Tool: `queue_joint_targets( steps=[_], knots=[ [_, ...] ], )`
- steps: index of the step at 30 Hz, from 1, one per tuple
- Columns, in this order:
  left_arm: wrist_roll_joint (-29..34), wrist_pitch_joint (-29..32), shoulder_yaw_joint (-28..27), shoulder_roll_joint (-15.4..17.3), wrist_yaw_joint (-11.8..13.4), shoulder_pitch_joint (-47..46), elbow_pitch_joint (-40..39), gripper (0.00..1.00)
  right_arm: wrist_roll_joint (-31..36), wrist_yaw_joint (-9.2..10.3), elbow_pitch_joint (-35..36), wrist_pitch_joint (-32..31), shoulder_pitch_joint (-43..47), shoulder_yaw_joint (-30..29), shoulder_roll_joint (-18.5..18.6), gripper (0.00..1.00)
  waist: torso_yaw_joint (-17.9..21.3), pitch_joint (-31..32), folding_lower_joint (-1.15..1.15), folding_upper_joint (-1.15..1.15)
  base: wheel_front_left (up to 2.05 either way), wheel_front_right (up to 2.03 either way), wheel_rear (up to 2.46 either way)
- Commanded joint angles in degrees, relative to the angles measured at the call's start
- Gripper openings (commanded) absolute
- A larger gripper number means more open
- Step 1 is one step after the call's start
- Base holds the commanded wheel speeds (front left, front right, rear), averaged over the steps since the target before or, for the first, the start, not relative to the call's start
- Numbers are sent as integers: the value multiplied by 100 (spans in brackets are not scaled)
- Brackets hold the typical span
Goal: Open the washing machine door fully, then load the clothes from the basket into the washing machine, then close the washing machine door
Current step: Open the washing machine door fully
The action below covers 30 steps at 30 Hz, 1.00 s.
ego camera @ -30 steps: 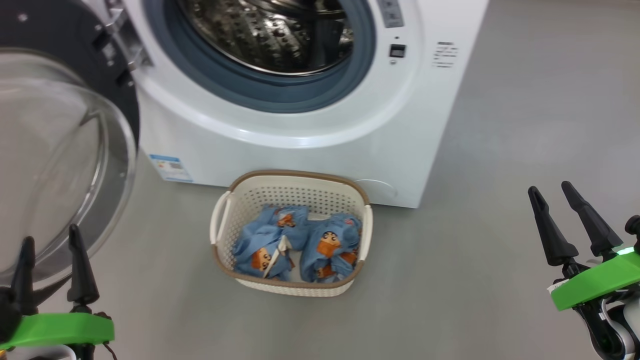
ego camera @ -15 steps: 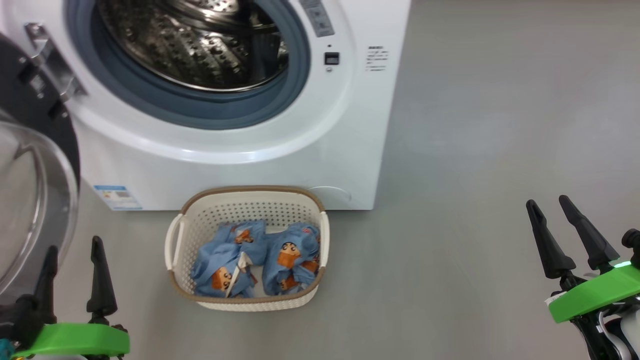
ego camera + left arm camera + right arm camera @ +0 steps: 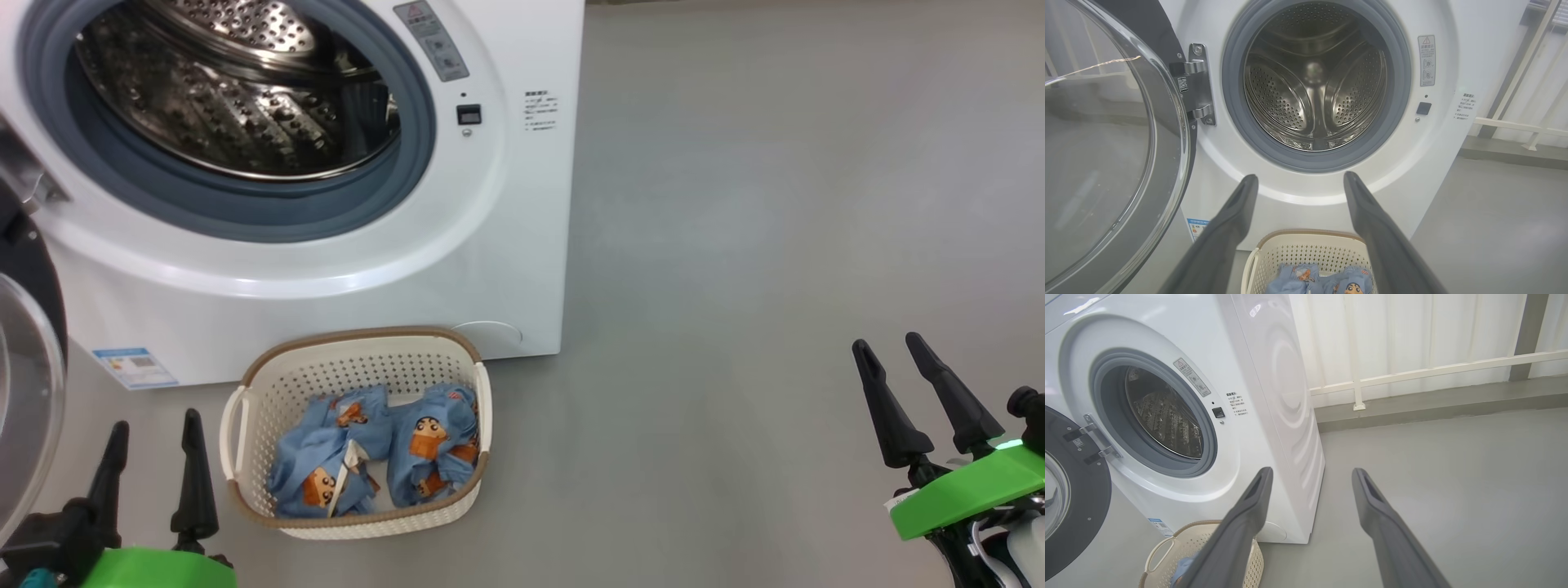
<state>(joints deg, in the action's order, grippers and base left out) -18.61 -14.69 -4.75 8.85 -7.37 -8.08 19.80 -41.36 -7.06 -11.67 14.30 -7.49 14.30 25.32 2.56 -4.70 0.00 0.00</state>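
Far left, the washing machine door [image 3: 28, 327] stands swung wide, clearing the drum [image 3: 229, 106]. Lower left, the left gripper [image 3: 156, 419] is spread and empty, just beside the basket [image 3: 359, 333], which holds the clothes [image 3: 375, 449] at the foot of the washing machine [image 3: 490, 245], handy for loading. Lower right, the right gripper [image 3: 886, 341] is also spread and empty.

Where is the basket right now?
Head view, lower left: the basket sits on the floor just in front of the washing machine, right of the left gripper, with the clothes inside.

Bright, even, soft light; white curtain [image 3: 1412, 330] glows upper right. Small glints on drum [image 3: 1314, 81]. Pale reflections in washing machine door [image 3: 1094, 143] glass, left edge. Wrist views bend lines near edges. Shadows faint.
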Motion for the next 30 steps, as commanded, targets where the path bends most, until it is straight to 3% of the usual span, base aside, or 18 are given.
queue_joint_targets(
  steps=[1,14,30],
  knots=[
    [-40,-30,-127,125,-12,-7,-197,100,105,-43,132,70,34,20,119,100,90,43,0,0,0,0,0],
    [-122,-30,-34,-3,-12,178,-294,100,103,-43,151,70,104,-20,91,100,328,106,0,0,0,0,0],
    [-157,-30,-34,22,-12,131,-358,100,131,-43,166,70,59,-79,44,100,320,25,0,0,0,0,0]
  ],
)
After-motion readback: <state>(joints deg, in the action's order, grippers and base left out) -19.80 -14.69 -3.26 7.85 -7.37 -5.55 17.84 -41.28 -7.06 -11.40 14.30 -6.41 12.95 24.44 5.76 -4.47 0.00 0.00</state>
